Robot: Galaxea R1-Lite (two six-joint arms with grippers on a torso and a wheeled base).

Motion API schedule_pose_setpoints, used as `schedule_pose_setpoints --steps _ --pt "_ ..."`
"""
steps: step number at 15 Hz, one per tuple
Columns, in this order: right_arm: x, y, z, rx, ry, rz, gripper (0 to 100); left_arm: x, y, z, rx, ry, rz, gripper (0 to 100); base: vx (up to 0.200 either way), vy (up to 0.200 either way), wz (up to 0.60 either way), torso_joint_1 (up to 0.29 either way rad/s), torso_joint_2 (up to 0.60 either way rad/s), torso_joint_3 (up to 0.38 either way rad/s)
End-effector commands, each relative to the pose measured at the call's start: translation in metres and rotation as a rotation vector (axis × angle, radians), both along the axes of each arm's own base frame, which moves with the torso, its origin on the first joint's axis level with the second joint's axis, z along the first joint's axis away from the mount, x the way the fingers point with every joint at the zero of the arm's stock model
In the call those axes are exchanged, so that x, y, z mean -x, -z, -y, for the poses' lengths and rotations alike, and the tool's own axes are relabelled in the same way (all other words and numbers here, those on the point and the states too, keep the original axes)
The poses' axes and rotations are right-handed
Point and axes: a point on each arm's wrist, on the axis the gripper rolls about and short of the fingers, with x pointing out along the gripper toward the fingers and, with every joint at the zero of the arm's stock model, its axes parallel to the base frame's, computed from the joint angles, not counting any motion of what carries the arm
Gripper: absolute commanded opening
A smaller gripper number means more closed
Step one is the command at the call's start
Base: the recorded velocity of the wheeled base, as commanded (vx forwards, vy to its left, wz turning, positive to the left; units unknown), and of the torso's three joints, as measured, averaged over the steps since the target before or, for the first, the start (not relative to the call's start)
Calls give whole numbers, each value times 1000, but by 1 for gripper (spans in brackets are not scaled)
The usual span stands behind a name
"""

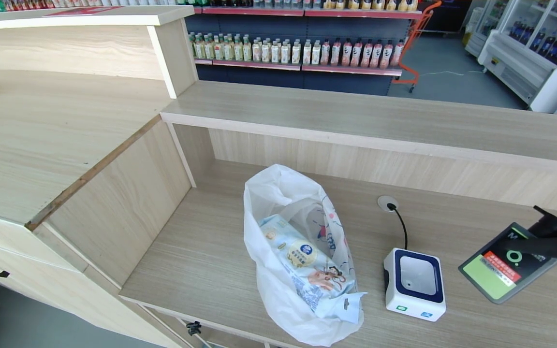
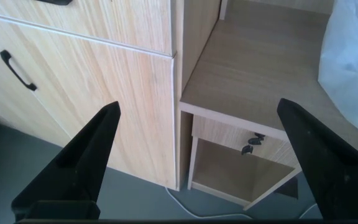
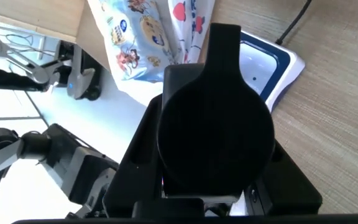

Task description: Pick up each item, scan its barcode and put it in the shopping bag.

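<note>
Spanning most of the head view, the pale wood worktop point(image 1: 201, 261) runs under a raised ledge, with a drawer cabinet point(image 1: 12, 241) standing off its left edge. The white shopping bag point(image 1: 302, 256) lies near the front edge, about midway along, its mouth open upward and a printed blue-and-white packet point(image 1: 307, 266) inside it. Just beside the bag, toward the right edge, sits the white-and-blue scanner point(image 1: 414, 285), window up; its black cable point(image 1: 402, 224) runs back to a round grommet point(image 1: 387, 202). Further toward the right edge, the right end effector point(image 1: 532, 239) is clamped on a dark flat pack point(image 1: 501, 266) with a green and red label, held tilted above the worktop and apart from the scanner. The right wrist view adds what the head view cannot: from behind the grip, a dark rounded shape blocks the middle, whether pack or finger I cannot tell, and past it lie the scanner's corner and the cartoon print on the bag's contents. The left wrist view shows the left end effector point(image 2: 194, 171), its two black fingers point(image 2: 67, 177) spread wide apart with nothing between them, low and out in front of the worktop's front left corner, facing the cabinet's drawer fronts and a black handle point(image 2: 17, 70), with the edge of the bag resting on the worktop beyond.
</note>
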Motion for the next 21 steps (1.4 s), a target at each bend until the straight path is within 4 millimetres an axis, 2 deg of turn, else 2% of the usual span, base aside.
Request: schedule_pose_setpoints --steps 1,2,3,4,5,8,10,12,15,17,18,19,21 --pt "65 -48 -28 188 37 253 0 0 0 0 0 -1 1 100 0 0 0 0 0 0" --pt "77 -52 -34 266 26 303 0 0 0 0 0 -1 1 100 0 0 0 0 0 0" --pt "80 -52 -35 302 24 315 0 0 0 0 0 1 -1 100 0 0 0 0 0 0" --pt "86 -51 -39 465 40 346 0 0 0 0 0 -1 -1 100 0 0 0 0 0 0" --pt "86 -51 -42 530 46 352 0 0 0 0 0 -1 1 100 0 0 0 0 0 0" --pt "83 -59 -47 580 31 380 0 0 0 0 0 -1 1 100 0 0 0 0 0 0" --pt "82 -60 -48 595 32 383 0 0 0 0 0 -1 1 100 0 0 0 0 0 0" --pt "78 -54 -47 622 13 369 0 0 0 0 0 1 1 100 0 0 600 7 5 -2" --pt "59 -36 -45 604 -11 278 0 0 0 0 0 -1 1 100 0 0 200 -4 -1 2" --pt "34 -27 -43 493 -17 276 0 0 0 0 0 1 1 100 0 0 0 0 0 0" --pt "29 -25 -43 462 -33 290 0 0 0 0 0 1 -1 100 0 0 0 0 0 0" --pt "14 -20 -40 405 -68 294 0 0 0 0 0 1 1 100 0 0 0 0 0 0" --pt "-2 -12 -39 324 -140 292 0 0 0 0 0 -1 1 100 0 0 0 0 0 0"
